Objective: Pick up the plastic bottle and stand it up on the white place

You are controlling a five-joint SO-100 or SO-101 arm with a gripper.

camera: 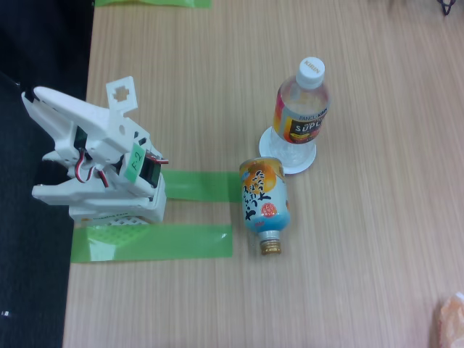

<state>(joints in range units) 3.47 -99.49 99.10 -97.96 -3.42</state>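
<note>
Nearest the table's (348, 290) bottom edge in the fixed view, something pale orange (451, 319) is poking in at the bottom-right corner, too blurred to name. Moving up, strips of green tape (152, 243) are lying near the left edge, apparently fixing the white arm's base (119, 210) to the table. The arm is sitting folded over that base, well apart from both bottles, and the gripper (119, 93) is pointing up toward the far edge; I cannot tell how its jaws are standing. Toward the middle, the shorter orange-and-light-blue bottle (264, 203) is lying on its side, gold cap toward the bottom edge. Just beyond it, the plastic bottle (301, 116) is standing upright, white cap on, its base resting on the white place (288, 156), which is peeking out around it. It is looking empty, though that is hard to confirm. Judging by this, the standing step is looking done.
</note>
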